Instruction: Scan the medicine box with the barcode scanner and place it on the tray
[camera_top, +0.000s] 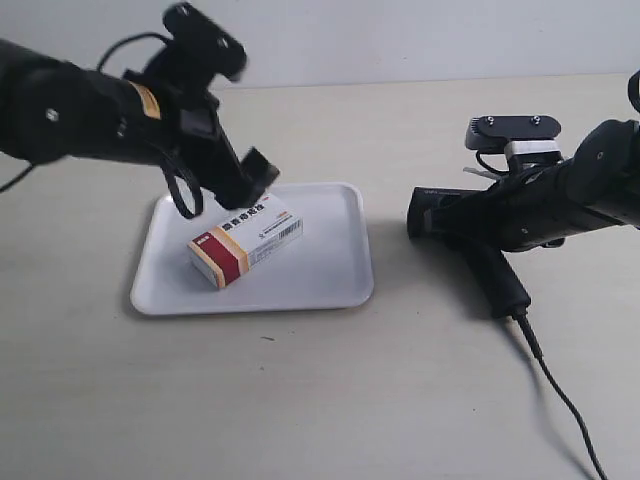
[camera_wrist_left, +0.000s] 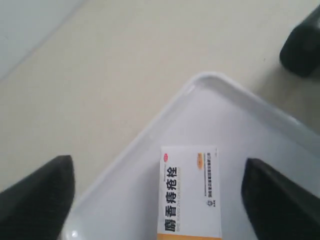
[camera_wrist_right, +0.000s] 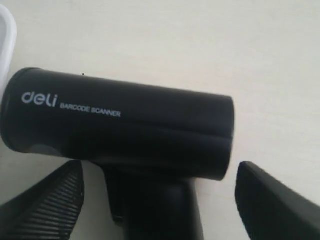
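Medicine box (camera_top: 246, 242) lies flat on the white tray (camera_top: 330, 275), slightly left of the tray's middle, with its red and tan striped end toward the near left and its barcode on the side facing the viewer. The tray rests on the pale surface (camera_top: 320, 400). The left gripper (camera_wrist_left: 157, 197) hangs well above the box's far end with its fingers (camera_wrist_left: 37, 200) spread wide on either side, touching neither the box nor the tray. To the right, well apart from the tray, the barcode scanner (camera_top: 470, 235) lies on the surface with its head pointing left toward the tray and its cable (camera_top: 560, 390) trailing toward the near right. The right gripper (camera_wrist_right: 160, 202) sits over the scanner with its fingers (camera_wrist_right: 45, 205) wide apart on each side of the handle, not closed on it.
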